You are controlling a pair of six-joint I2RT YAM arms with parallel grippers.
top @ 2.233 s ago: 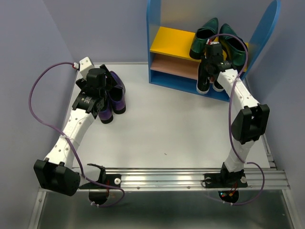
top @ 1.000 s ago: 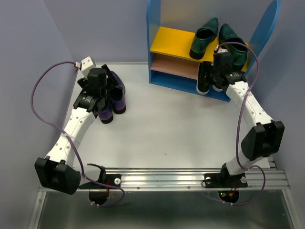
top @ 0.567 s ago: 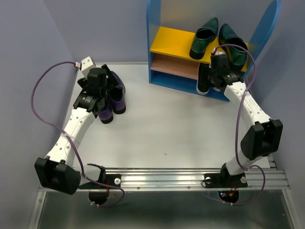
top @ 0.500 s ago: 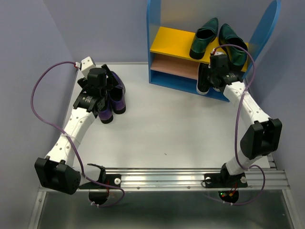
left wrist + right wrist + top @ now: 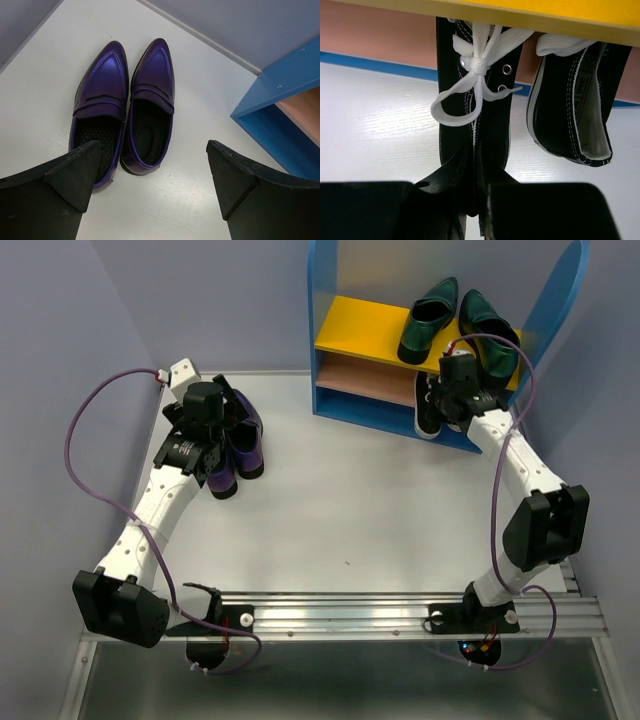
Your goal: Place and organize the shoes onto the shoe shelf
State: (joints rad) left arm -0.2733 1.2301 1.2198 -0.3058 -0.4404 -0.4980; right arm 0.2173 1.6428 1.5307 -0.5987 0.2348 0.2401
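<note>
Sneaker [image 5: 492, 125] in right pincer [image 5: 477, 170], wrist-view only

Left arm reaches forward, left pincer [image 5: 154, 155] spread wide apart. Right arm extended forward; right pincer [image 5: 479, 196] clamped on black sneaker [image 5: 492, 125].

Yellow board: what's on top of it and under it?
On top, the green loafers sit at its right end. Under it, two black sneakers; their toes are covered by the board.

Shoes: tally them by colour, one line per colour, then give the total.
green loafers: 2
black sneakers: 2
purple loafers: 2
Total: 6 shoes
</note>
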